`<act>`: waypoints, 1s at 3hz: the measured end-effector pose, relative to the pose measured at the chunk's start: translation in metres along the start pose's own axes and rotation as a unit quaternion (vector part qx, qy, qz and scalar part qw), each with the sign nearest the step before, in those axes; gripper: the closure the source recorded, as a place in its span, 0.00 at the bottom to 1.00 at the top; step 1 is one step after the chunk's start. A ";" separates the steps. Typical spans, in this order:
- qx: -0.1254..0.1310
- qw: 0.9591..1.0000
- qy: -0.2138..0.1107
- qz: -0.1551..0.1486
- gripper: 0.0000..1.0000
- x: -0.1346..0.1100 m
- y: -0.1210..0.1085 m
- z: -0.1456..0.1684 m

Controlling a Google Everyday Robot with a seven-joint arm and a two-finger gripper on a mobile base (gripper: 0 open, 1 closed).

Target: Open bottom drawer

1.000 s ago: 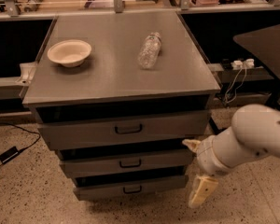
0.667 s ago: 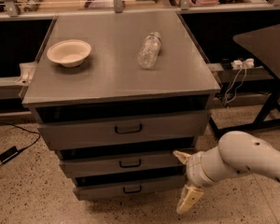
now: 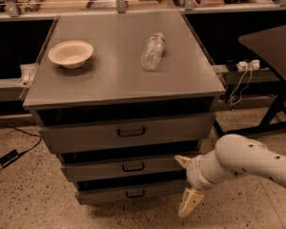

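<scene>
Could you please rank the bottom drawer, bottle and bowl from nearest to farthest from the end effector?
End effector: low, right of the cabinet.
1. bottom drawer, just left.
2. bottle, top right.
3. bowl, top left.

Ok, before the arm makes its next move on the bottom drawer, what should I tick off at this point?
1. Bottom drawer looks closed, nothing in front of it: ok.
2. Its handle in plain view and free: ok.
3. Gripper open wide enough for the handle: ok, the two fingers are spread apart.
4. Gripper lined up with the handle: not ok, it hangs to the right of it, near the drawer's right end, touching nothing.
5. Gripper height: cannot tell, the fingers span from the middle drawer down past the bottom one.
6. Bowl and bottle set back on the cabinet top: ok.
</scene>
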State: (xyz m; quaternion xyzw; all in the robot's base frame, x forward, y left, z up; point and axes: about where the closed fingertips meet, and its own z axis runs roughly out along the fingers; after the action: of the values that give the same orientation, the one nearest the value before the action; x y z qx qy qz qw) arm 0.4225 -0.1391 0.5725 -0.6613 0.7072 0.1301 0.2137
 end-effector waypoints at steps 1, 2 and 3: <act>-0.016 0.999 0.024 -0.018 0.00 0.036 0.010 0.054; 0.020 0.999 0.028 -0.039 0.00 0.041 -0.009 0.063; 0.019 0.999 0.025 -0.035 0.00 0.039 -0.008 0.061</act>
State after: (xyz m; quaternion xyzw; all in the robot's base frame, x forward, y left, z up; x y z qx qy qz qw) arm 0.4374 -0.1456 0.5019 -0.6845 0.6911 0.0923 0.2128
